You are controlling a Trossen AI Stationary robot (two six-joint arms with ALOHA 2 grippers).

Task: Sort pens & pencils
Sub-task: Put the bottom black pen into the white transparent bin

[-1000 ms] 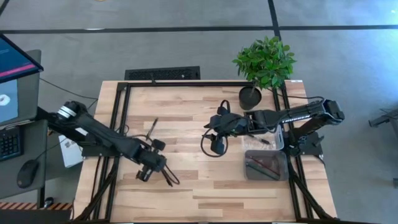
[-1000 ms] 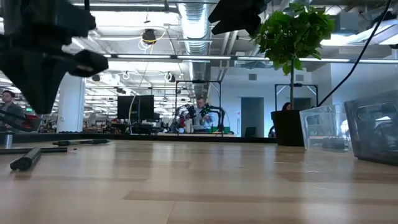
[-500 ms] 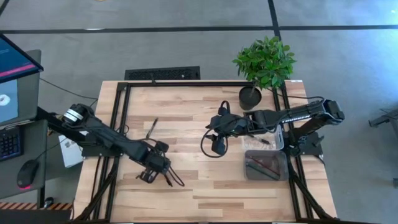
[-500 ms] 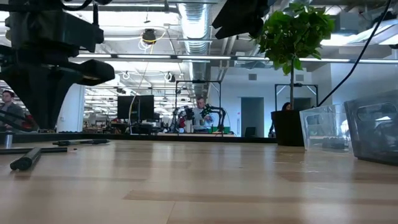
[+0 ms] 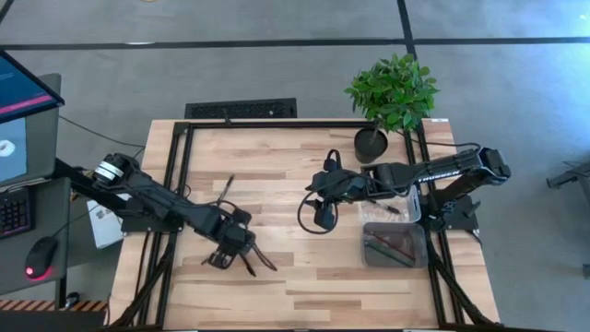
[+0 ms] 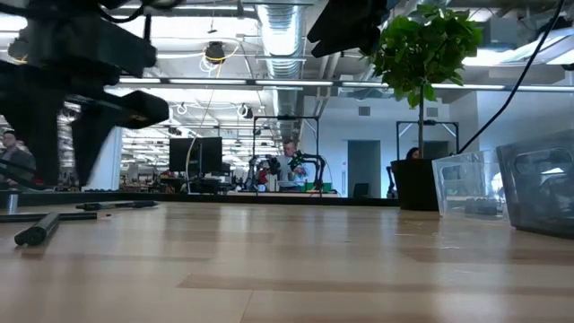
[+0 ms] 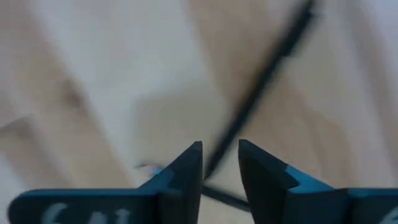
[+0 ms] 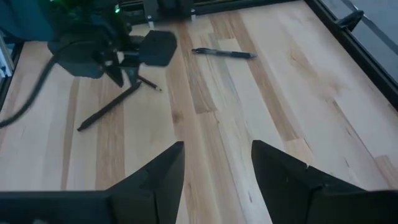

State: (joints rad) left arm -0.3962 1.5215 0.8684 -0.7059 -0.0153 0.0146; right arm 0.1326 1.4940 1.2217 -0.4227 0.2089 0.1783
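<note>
I see left gripper (image 7: pixel 220 163) low over a dark pen (image 7: pixel 261 106), fingers slightly apart; right gripper (image 8: pixel 216 163) hovers mid-table, fingers apart, empty.

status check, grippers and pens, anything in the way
Left gripper open, low over thin dark pen. Right gripper open, empty, mid-table. Another dark pen loose on wood. Nothing blocking.

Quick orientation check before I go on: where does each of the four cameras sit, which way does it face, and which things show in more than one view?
High: overhead, straight down on the table; both arms, left gripper, right gripper.
Low: table height, facing the room; arms overhead, plant, bins.
Left wrist: down past open fingers at a pen.
Right wrist: past open fingers across the table at the left gripper and two pens.
Shared: plant, bins, left gripper.
</note>
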